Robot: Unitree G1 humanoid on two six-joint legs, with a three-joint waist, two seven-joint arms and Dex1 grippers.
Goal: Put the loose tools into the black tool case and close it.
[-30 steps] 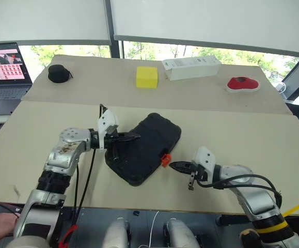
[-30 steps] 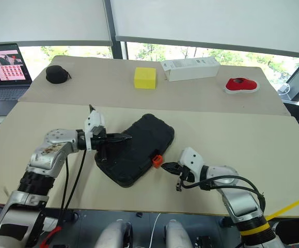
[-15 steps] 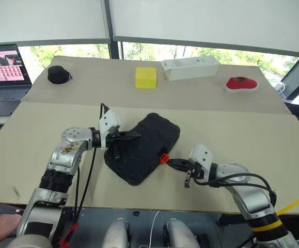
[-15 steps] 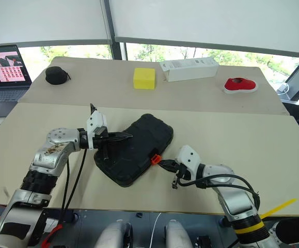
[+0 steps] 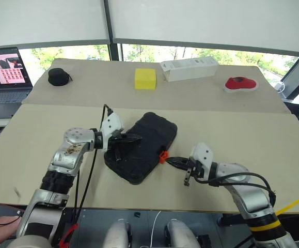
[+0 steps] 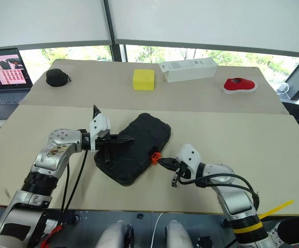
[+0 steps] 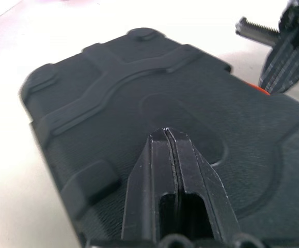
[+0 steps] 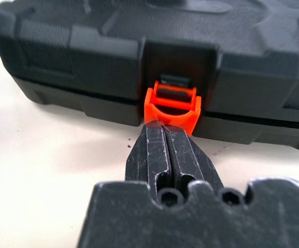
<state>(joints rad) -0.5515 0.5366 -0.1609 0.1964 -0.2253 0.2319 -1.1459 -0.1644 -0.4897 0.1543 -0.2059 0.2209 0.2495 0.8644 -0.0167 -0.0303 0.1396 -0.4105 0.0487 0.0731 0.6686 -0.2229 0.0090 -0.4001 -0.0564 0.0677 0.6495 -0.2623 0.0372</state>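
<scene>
Nearest the camera, at lower right of the frame, the right gripper (image 5: 171, 160) has its two fingers pressed together with nothing between them; the tips sit right at the small orange latch (image 8: 171, 104) on the near edge of the black tool case (image 5: 141, 147), touching it or just short of it. The case lies lid up, both halves together, skewed on the pale counter (image 5: 242, 134) at the centre of the frame. At centre left the left gripper (image 5: 137, 138) is likewise fully closed and empty, its tips over the textured lid. Further back, along the upper part of the frame, stand a small round black pouch (image 5: 58, 76), a yellow block (image 5: 145, 78), a white box (image 5: 189, 68) and a red object (image 5: 240, 83). A laptop (image 5: 3, 72) sits at upper left.
</scene>
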